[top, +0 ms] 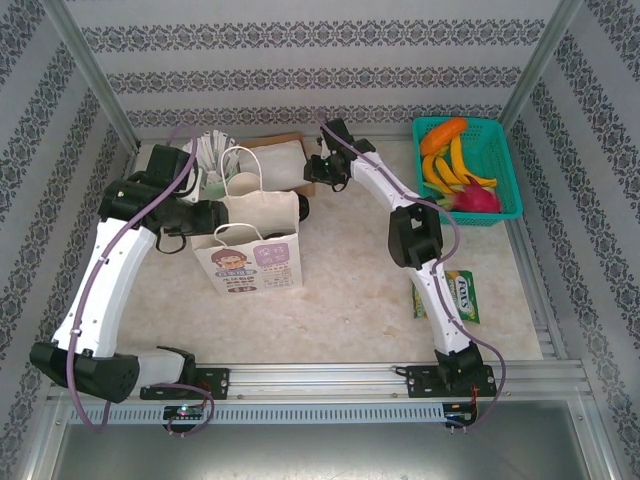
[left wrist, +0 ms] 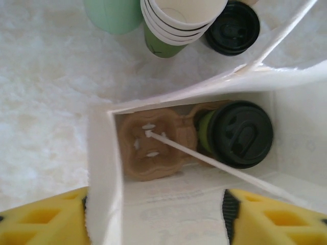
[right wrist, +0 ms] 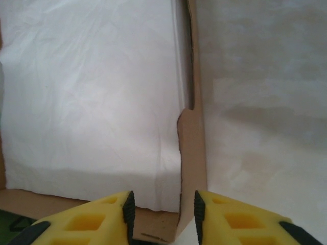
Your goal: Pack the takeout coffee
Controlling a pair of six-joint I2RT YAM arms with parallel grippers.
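Left gripper (left wrist: 156,198): seen from its wrist, it looks straight down into the bag. Its two yellow fingers (left wrist: 43,220) stand wide apart with nothing held between them.

Bag (left wrist: 100,168): white paper with its mouth open, directly below the left fingers. Its near wall spans the gap between the two fingertips.

Coffee (left wrist: 240,133): a dark green cup with a round black lid, standing upright inside the bag. It lies ahead of the left fingers, toward the right-hand finger's side.

Carrier (left wrist: 133,158): a brown pulp tray on the bag's floor that holds the coffee. Its other slot lies ahead of the left-hand finger, and a thin white strip crosses above it.

Beyond the bag: farther ahead of the left fingers, on the table, are a pale green cup (left wrist: 112,15), a stack of cream cups (left wrist: 179,18) and a black lid (left wrist: 232,28).

Right gripper (right wrist: 163,198): its fingers stand fairly close together, with the box wall between them. I cannot tell whether the pads press on it.

Box (right wrist: 191,153): brown cardboard, its wall running straight away from the right fingers. White paper (right wrist: 92,102) lies on the left-hand finger's side and bare table (right wrist: 265,102) on the right-hand finger's side.
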